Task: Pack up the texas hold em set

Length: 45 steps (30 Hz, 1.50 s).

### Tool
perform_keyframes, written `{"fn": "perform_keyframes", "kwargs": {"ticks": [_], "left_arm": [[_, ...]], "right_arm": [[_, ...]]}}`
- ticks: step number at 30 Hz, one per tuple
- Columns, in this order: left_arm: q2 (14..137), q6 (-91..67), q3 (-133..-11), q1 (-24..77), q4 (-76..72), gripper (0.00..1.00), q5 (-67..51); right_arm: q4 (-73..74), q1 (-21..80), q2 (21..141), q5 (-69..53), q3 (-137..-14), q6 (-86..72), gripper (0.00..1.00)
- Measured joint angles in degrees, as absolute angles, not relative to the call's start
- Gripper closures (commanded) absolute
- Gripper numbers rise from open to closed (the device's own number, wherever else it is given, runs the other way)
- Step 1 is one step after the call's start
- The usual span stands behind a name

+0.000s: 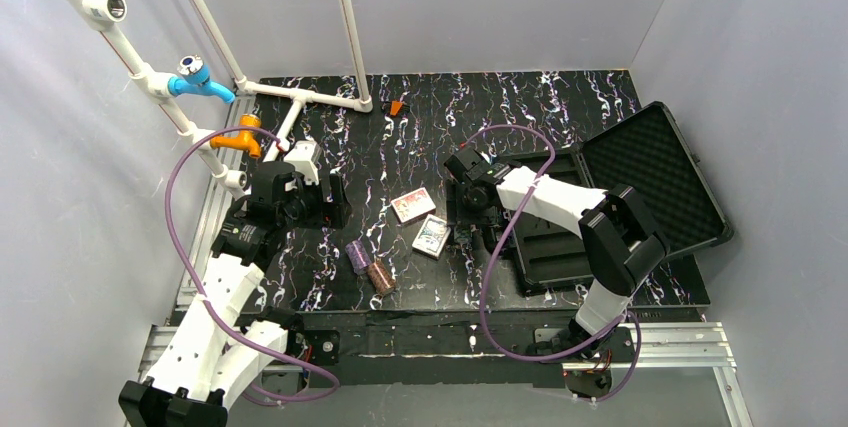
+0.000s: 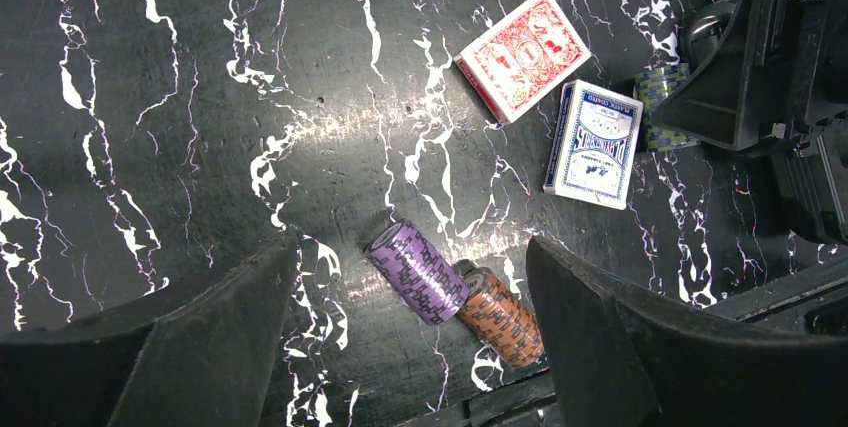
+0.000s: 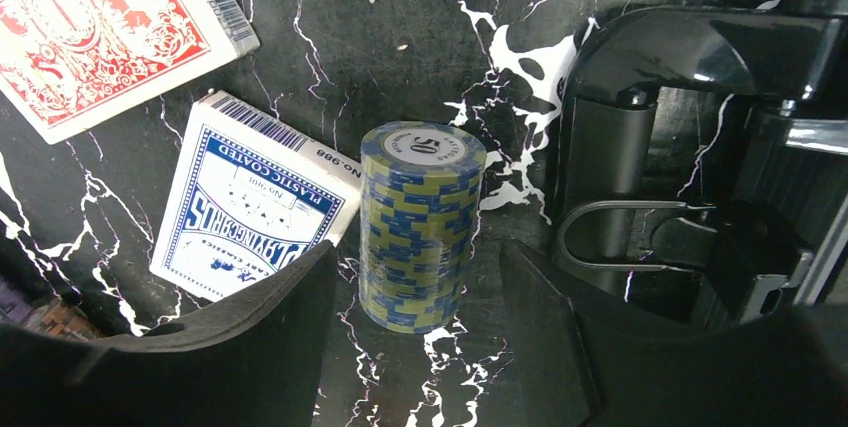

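— So, starting on the left, what do you see?

— My left gripper (image 2: 410,247) hangs over the marbled table (image 2: 150,97) with its jaws wide apart, holding nothing. Its own camera shows me the purple chip stack (image 2: 418,274) and the brown chip stack (image 2: 500,315) lying on their sides, end touching end, in the gap between the fingers. From above they are only two small blobs near the front edge.

— And the cards?

— Mid-table, the red deck (image 2: 523,53) and the blue deck (image 2: 594,143) lie flat, just beside each other, the red one farther from me.

— I can't find the green chips from overhead.

— No, my right arm covers them there. The right wrist camera has them: the green chip stack (image 3: 420,227) lies on its side just beside the blue deck. It sits between the fingers of my right gripper (image 3: 418,262), whose jaws stand apart with a sliver of table showing on each side.

— The case?

— Far right. The case (image 1: 650,162) lies open with its foam lid laid back, and only the top view shows that. The wrist view catches just its handle (image 3: 620,237).
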<state>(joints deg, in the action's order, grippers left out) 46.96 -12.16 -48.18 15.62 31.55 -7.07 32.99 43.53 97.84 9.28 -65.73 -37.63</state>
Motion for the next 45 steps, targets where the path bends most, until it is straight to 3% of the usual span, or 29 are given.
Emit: {"fn": "perform_keyframes", "kwargs": {"ticks": [22,36,42,45], "left_arm": [[46.98,-12.19,-48.18,15.62,31.55,0.17,-7.46],[46.98,-12.19,-48.18,15.62,31.55,0.17,-7.49],[46.98,-12.19,-48.18,15.62,31.55,0.17,-7.49],[46.98,-12.19,-48.18,15.62,31.55,0.17,-7.49]], "right_arm": [[32.18,43.94,101.23,10.83,-65.73,-38.61,0.47],[32.16,43.94,101.23,10.96,-65.73,-38.63,0.85],[31.09,43.94,99.44,11.11,-63.75,-38.72,0.99],[31.2,43.94,96.27,11.29,-61.63,-38.83,0.99]]}}
